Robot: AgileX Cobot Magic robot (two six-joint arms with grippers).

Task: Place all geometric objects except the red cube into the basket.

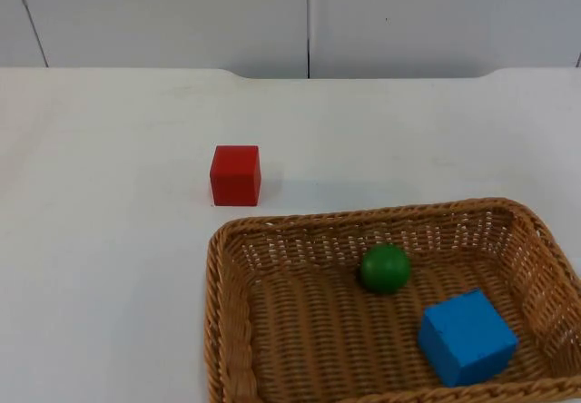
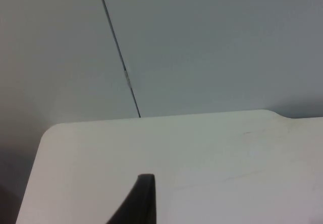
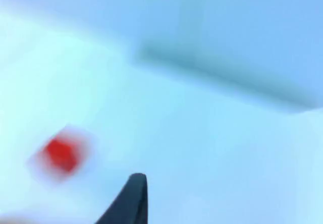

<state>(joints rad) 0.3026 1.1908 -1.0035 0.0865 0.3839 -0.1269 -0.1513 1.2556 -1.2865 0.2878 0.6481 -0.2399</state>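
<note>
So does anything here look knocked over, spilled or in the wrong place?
Nothing stands out. The green ball and the blue block lie apart inside the wicker basket, which sits flat on the table. The red block stands squarely on the table beyond the basket's far rim, not touching it.

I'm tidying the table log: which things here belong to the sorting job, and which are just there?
Job:
green ball, in the basket
blue cube, in the basket
red cube, left out on the table

Just there:
grey partition wall
</note>
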